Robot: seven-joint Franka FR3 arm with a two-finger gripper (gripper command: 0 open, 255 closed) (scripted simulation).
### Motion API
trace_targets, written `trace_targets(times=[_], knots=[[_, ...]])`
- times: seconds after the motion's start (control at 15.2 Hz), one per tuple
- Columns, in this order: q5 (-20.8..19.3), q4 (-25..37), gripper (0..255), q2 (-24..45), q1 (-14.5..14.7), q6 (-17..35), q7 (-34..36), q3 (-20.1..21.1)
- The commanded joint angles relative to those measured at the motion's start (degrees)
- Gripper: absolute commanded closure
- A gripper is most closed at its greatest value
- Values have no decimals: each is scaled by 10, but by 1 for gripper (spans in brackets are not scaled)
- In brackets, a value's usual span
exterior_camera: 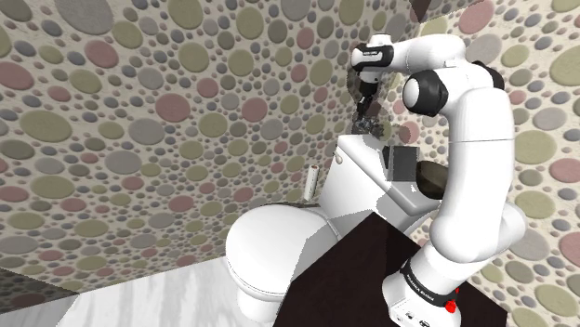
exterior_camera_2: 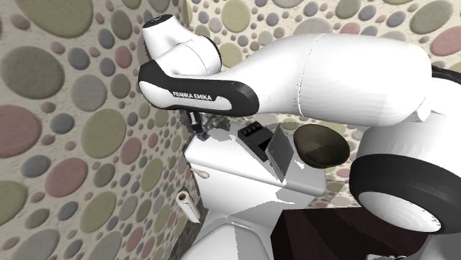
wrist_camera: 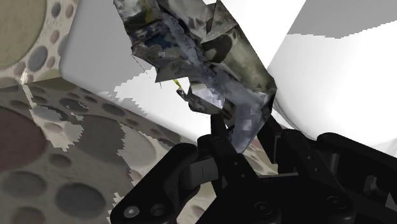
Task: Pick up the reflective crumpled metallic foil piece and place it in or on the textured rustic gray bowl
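Note:
A crumpled, shiny foil piece (wrist_camera: 197, 57) is clasped between my black fingers (wrist_camera: 219, 137); my gripper (wrist_camera: 245, 135) is shut on it. In the shoulder view the gripper (exterior_camera: 364, 104) points down with the foil (exterior_camera: 371, 124) just over the far end of the white toilet tank lid (exterior_camera: 362, 158), close to the wall. The dark grey-brown bowl (exterior_camera: 433, 178) sits on the lid's near end, partly hidden behind my arm. In the second exterior view the foil (exterior_camera_2: 214, 122) hangs under my forearm at the lid's left end, and the bowl (exterior_camera_2: 322, 145) lies to the right.
A dark boxy object (exterior_camera: 402, 163) (exterior_camera_2: 260, 139) stands on the lid between the foil and the bowl. The pebble-patterned wall (exterior_camera: 186, 111) is right behind the tank. A paper roll (exterior_camera: 314, 181) hangs beside the toilet seat (exterior_camera: 279, 243). The dark stand top (exterior_camera: 362, 269) is below.

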Motion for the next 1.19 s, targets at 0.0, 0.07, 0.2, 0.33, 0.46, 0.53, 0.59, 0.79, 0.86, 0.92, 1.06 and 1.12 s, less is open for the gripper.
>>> trace_targets(times=[0.0, 0.07, 0.2, 0.33, 0.46, 0.53, 0.59, 0.79, 0.86, 0.92, 1.06, 1.12], knots=[[0, 19, 255, 0, -2, -16, -1, 0], [0, 27, 255, 0, -3, -23, -1, -1], [0, 44, 255, 1, -6, -39, -2, -1], [1, 62, 255, 3, -8, -56, -3, -1], [1, 82, 255, 5, -11, -73, -4, -1], [2, 93, 255, 7, -13, -82, -4, -1], [3, 104, 255, 9, -15, -91, -5, -1], [5, 142, 255, 17, -22, -120, -7, -1], [6, 156, 255, 20, -25, -130, -7, 0], [7, 170, 255, 24, -27, -140, -8, 0], [-4, 111, 255, -14, -14, -119, -10, -6], [-14, 54, 255, -50, -2, -98, -12, -11]])
